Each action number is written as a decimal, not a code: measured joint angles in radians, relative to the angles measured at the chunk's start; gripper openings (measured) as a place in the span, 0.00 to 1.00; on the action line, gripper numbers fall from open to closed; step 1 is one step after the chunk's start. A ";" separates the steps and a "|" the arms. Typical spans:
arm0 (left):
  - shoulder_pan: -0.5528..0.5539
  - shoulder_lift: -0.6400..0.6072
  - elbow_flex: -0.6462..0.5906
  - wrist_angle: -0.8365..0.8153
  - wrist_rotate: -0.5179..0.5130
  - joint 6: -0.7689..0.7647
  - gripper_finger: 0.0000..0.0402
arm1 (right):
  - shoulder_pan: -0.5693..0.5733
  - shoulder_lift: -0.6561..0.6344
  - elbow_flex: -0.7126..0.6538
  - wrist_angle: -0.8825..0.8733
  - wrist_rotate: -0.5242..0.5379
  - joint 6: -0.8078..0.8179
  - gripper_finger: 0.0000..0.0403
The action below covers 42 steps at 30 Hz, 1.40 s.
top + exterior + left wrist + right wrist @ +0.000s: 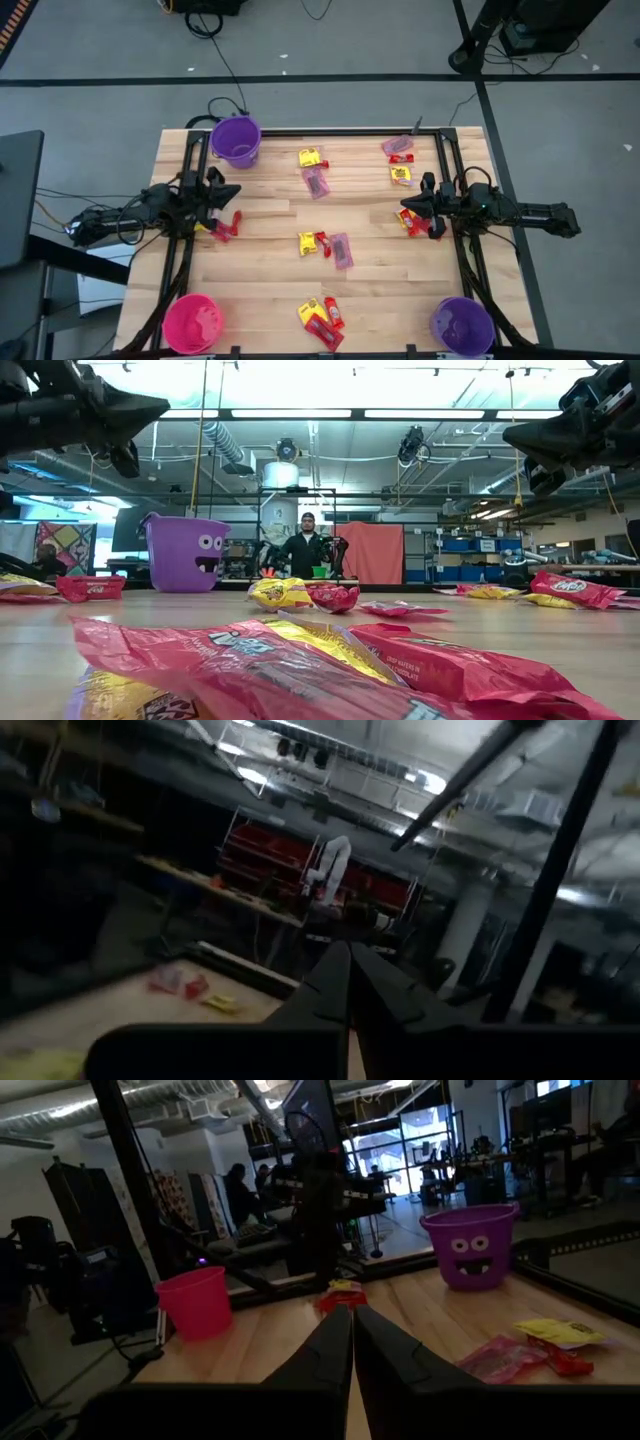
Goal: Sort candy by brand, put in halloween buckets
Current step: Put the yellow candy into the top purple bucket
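Three buckets stand at table corners: two purple, one at the far left (236,139) and one at the near right (462,324), plus one pink at the near left (193,322). Candy lies in six clusters; about six yellow packets (310,157) show, roughly four mauve ones (317,182), and several red bars (333,313).

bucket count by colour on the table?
Purple buckets: 2, one at a far corner, one at the opposite near corner
Pink bucket: 1
Total: 3
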 joint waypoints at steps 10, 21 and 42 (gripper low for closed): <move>0.000 0.000 0.000 0.021 -0.057 -0.180 0.04 | 0.000 0.000 0.000 0.219 0.149 0.112 0.07; 0.000 0.000 0.000 0.041 -0.260 -0.370 0.04 | -0.001 0.004 0.000 0.410 0.605 0.474 0.07; 0.000 0.123 0.131 -0.028 -0.148 -0.410 0.06 | 0.002 0.118 0.069 0.422 0.685 0.626 0.11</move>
